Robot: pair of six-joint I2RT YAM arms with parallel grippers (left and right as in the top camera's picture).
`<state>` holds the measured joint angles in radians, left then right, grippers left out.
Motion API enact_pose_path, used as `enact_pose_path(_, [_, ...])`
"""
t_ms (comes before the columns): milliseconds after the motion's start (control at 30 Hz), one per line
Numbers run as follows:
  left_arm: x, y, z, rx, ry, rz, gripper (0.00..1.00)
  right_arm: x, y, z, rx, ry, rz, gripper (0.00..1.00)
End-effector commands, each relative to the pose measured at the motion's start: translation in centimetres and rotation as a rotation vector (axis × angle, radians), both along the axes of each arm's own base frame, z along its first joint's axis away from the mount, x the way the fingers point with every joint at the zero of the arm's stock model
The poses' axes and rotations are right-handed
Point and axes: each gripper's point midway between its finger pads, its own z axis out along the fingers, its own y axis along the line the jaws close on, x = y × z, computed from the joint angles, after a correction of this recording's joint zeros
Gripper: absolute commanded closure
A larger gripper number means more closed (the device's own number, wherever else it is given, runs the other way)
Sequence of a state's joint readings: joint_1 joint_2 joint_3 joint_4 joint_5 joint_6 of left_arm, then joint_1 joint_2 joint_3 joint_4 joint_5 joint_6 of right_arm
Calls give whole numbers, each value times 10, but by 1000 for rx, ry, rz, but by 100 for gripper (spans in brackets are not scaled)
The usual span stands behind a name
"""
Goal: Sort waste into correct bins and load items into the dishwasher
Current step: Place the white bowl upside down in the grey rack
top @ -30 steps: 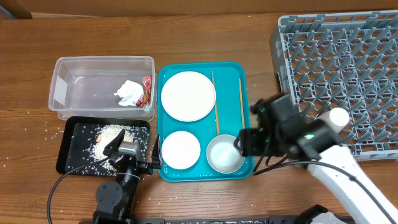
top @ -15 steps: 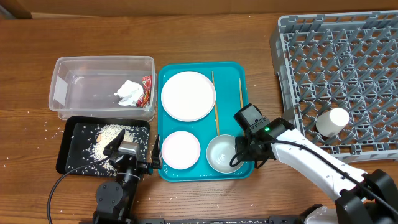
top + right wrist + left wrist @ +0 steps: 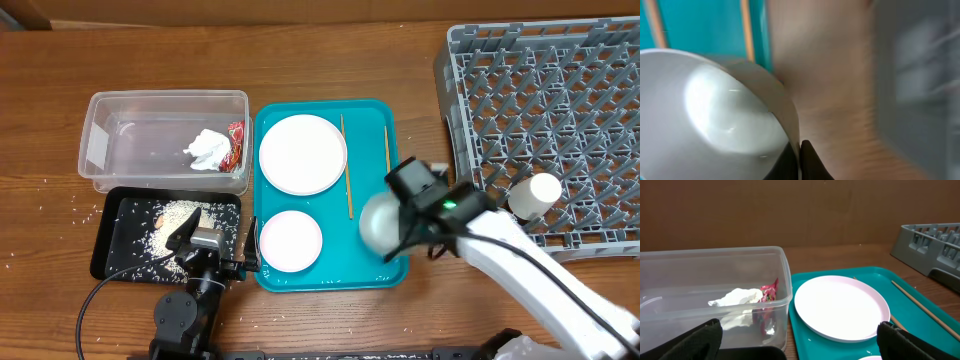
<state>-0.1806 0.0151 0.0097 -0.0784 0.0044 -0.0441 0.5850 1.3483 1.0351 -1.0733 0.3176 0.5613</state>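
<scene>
Right arm angles in from lower right, right pincer [image 3: 799, 156] clenched on bowl [image 3: 377, 222] rim, bowl tipped over teal tray [image 3: 320, 277] right side; left pincer [image 3: 800, 347] released, parked bottom left.

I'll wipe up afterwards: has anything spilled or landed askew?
Yes: pale crumbs are scattered on the table left of the black tray, outside it. The white cup lies tilted in the grey rack.

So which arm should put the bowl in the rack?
The right arm. The right hand pinches the bowl by its rim, close to the rack. The left hand sits open over the black tray, on the far side of the teal tray from the rack.
</scene>
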Motion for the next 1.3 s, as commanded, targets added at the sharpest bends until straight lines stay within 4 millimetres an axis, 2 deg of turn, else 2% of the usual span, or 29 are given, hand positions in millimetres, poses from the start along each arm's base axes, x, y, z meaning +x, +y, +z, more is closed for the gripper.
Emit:
enact_pose_path(0, [0, 2, 0, 16, -10, 3, 0, 39, -50, 112, -139, -475, -212, 96])
enact_pose_path(33, [0, 2, 0, 16, -11, 3, 0, 42, -63, 134, -179, -575, -259, 96])
enact_pose_path(100, [0, 2, 0, 16, -10, 3, 0, 44, -84, 165, -265, -714, -338, 96])
enact_pose_path(167, [0, 2, 0, 16, -10, 3, 0, 48, -98, 181, -349, -770, -373, 96])
enact_pose_path(267, [0, 2, 0, 16, -10, 3, 0, 62, -118, 184, -444, -760, -401, 96])
enact_pose_path(433, [0, 2, 0, 16, -10, 3, 0, 97, -166, 165, -612, -661, -466, 96])
enact_pose_path(500, [0, 2, 0, 16, -10, 3, 0, 109, -185, 146, -686, -578, -466, 96])
enact_pose_path(567, [0, 2, 0, 17, -10, 3, 0, 113, -194, 127, -721, -512, -462, 96])
enact_pose_path(767, [0, 2, 0, 17, -10, 3, 0, 119, -198, 93, -778, -396, -425, 96])
enact_pose_path(900, [0, 2, 0, 16, -10, 3, 0, 118, -206, 84, -817, -359, -435, 96])
enact_pose_path(1000, [0, 2, 0, 17, -10, 3, 0, 107, -209, 68, -813, -303, -428, 96])
enact_pose_path(1100, [0, 2, 0, 17, -10, 3, 0, 98, -201, 47, -726, -238, -410, 96])
enact_pose_path(1267, [0, 2, 0, 17, -10, 3, 0, 91, -198, 39, -707, -182, -374, 96])
